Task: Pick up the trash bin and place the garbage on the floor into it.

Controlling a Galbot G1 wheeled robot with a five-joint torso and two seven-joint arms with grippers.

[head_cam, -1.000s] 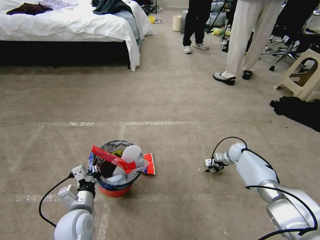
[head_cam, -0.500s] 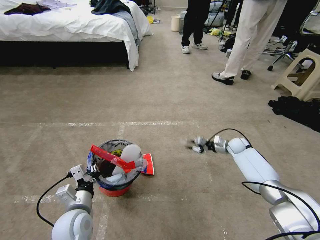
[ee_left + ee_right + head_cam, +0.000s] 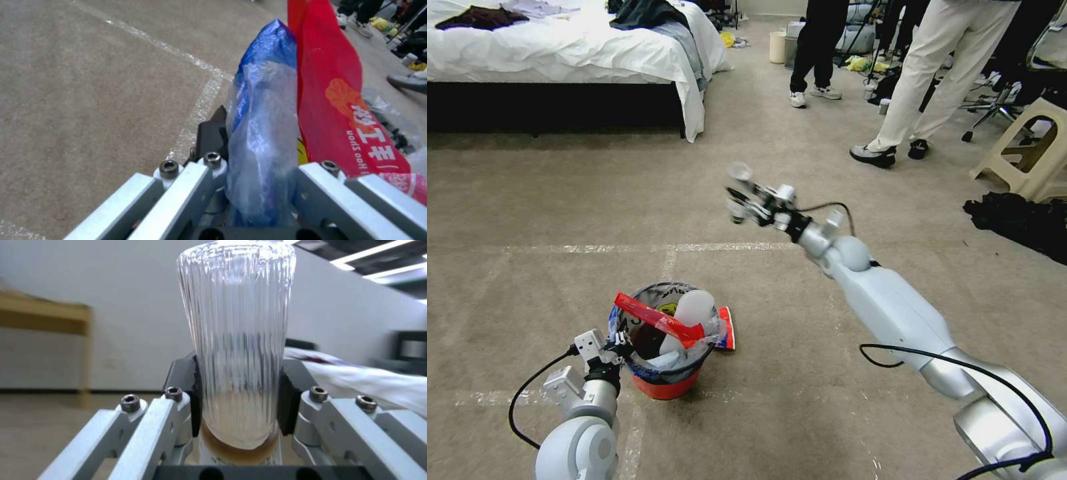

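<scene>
The red trash bin [image 3: 662,385] with its clear, blue-edged bag [image 3: 263,133] is low at the front left. My left gripper [image 3: 618,344] is shut on the bag and rim at the bin's left side. Garbage lies in the bin: a red wrapper [image 3: 657,321] across the top and a white foam piece [image 3: 694,308]. Another red wrapper [image 3: 727,330] lies against its right side. My right gripper [image 3: 748,200] is raised above the carpet beyond the bin, shut on a clear ribbed bottle [image 3: 238,340] holding a little brown liquid.
A bed [image 3: 560,53] with clothes on it stands at the back left. Two people stand at the back right near a beige stool [image 3: 1027,153]. Dark clothes [image 3: 1020,220] lie on the floor at the right. White tape lines [image 3: 694,247] cross the carpet.
My right arm has risen from the floor and swung forward and to the left, carrying the clear bottle. The left gripper keeps its hold on the bin, which has barely shifted.
</scene>
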